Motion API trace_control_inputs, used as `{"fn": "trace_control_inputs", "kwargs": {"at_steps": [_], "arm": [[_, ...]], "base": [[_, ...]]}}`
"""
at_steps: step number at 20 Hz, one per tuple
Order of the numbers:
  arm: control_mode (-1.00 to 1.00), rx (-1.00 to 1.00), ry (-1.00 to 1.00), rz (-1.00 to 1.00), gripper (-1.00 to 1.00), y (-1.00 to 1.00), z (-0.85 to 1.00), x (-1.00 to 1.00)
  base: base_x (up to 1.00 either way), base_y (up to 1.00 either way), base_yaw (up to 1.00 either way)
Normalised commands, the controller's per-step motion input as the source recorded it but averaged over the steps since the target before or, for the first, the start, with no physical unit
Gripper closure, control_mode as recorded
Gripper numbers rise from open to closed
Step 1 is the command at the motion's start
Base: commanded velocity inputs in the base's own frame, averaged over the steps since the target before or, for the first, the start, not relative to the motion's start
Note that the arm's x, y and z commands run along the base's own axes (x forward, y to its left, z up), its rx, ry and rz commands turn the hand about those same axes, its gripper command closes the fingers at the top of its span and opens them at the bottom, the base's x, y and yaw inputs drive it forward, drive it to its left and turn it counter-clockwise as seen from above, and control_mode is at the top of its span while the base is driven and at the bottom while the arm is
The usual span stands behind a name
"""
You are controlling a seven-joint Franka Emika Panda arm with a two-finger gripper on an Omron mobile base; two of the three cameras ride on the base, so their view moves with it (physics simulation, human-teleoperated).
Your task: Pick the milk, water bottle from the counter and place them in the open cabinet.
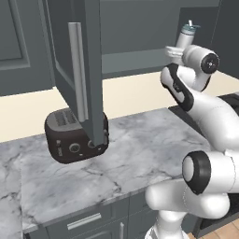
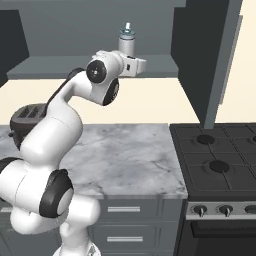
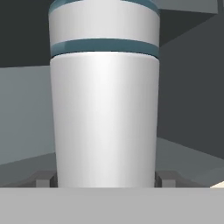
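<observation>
jaws clamped round the water bottle (image 3: 104,109)

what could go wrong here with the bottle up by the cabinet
The claw holds the water bottle low on its body, so it could tip when set on the open cabinet shelf. The open cabinet door hangs close to the arm's left; a swing back could clip it or the toaster beneath.

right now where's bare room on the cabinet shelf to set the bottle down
The open cabinet shelf shows bare on both sides of the water bottle in the gripper. Below, the counter is free right of the toaster.
</observation>
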Motion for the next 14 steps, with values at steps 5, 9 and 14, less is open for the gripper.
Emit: {"fn": "trace_control_inputs", "kwargs": {"at_steps": [5,9,14], "arm": [[-1.0,0.0,0.03,-0.01,1.0,0.0,0.1,0.32],[-1.0,0.0,0.1,-0.02,1.0,0.0,0.11,0.3],[-1.0,0.0,0.1,-0.02,1.0,0.0,0.01,0.26]], "base": [[0.0,0.0,0.0],[0.0,0.0,0.0],[0.0,0.0,0.0]]}}
